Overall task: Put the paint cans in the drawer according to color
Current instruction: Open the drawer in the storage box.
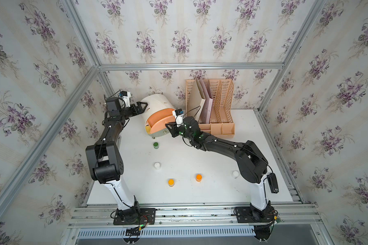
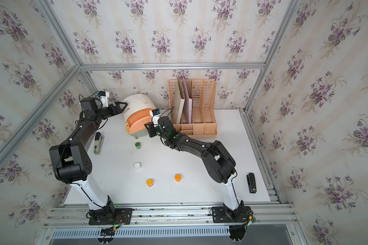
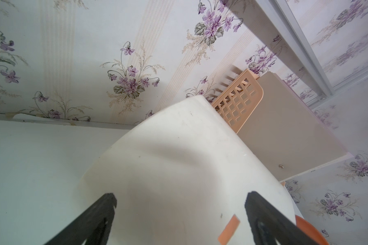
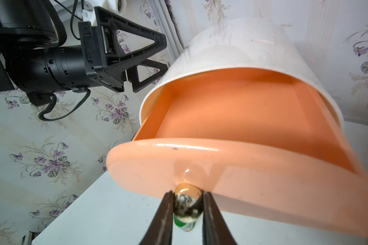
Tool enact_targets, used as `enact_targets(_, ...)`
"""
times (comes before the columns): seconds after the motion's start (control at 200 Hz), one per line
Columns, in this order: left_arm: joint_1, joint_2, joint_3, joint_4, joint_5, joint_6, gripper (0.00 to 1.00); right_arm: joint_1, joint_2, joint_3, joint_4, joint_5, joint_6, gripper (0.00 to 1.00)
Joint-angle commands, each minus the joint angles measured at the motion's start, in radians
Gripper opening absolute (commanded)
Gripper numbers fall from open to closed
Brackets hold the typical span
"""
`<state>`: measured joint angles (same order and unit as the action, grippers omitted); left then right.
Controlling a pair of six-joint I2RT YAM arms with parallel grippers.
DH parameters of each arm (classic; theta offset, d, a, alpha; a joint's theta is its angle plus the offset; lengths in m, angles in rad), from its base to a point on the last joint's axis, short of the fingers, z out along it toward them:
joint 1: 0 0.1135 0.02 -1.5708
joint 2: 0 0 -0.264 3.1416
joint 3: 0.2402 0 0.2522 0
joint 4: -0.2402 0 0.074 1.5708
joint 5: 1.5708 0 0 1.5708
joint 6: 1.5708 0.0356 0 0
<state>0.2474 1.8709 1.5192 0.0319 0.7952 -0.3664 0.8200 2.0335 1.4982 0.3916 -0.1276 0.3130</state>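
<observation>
Right gripper (image 4: 187, 194) is clamped on the gold knob (image 4: 187, 206) of the peach drawer (image 4: 232, 110), which juts toward the robot from the white chest (image 1: 155, 104) at the back of the table (image 1: 200, 197). Left gripper (image 3: 181, 196), jaws wide apart, sits at the chest's side. Paint cans (image 1: 157, 165) stand upright in front.

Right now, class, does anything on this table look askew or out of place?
Only the drawer chest: it sits turned at an angle to the file rack, its peach drawer pulled open and empty.

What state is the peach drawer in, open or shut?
Open: the peach drawer sticks out of the white chest, its bare inside showing, with the right gripper shut on its knob.
</observation>
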Motion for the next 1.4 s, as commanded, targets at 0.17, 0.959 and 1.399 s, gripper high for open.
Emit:
enact_targets(0.17,0.000,-0.025,-0.008,0.008,0.000,0.000,0.99,0.004,-0.051,-0.042,-0.013,0.005,-0.011,0.00)
enact_targets(0.959,-0.001,-0.098,-0.038,0.002,-0.003,-0.016,0.99,0.004,-0.062,-0.075,-0.010,-0.018,-0.009,0.25)
enact_targets(1.399,-0.042,-0.315,-0.139,-0.151,-0.122,0.029,0.99,0.003,-0.206,-0.146,-0.087,0.022,-0.058,0.48)
